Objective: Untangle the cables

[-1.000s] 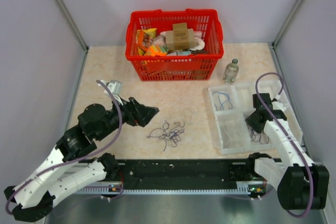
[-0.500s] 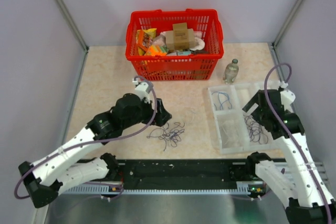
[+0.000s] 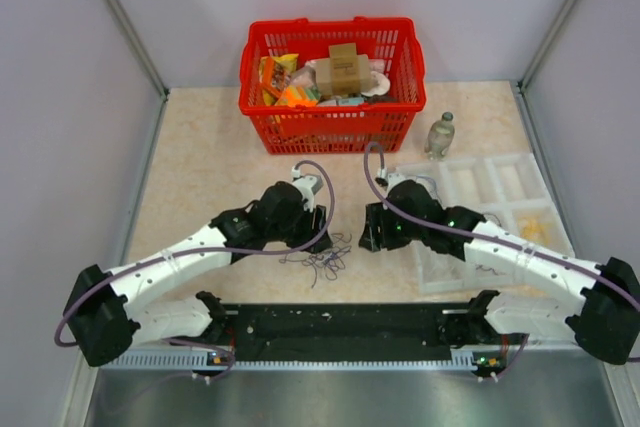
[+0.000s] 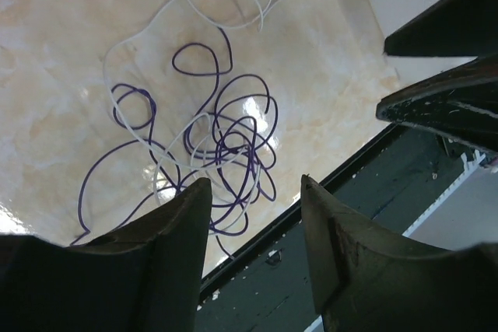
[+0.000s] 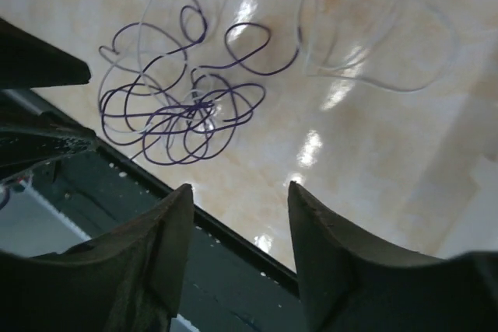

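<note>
A robot test cell in a lab: plain pale panel walls (image 3: 60,97) on metal posts (image 3: 120,17) enclose a marble-look surface (image 3: 200,147). A left arm (image 3: 170,267) and right arm (image 3: 520,257) are bolted to a black rail (image 3: 340,325), with a red shopping basket (image 3: 330,132) of packaged goods at the far side.

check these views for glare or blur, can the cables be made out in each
left wrist: glare patches on the glossy table sit right among the cables, washing out the white strands; right wrist: similar bright streaks, purple strands clear, white ones faint; top external: even light, no glare, but the tangle looks very small.
</note>
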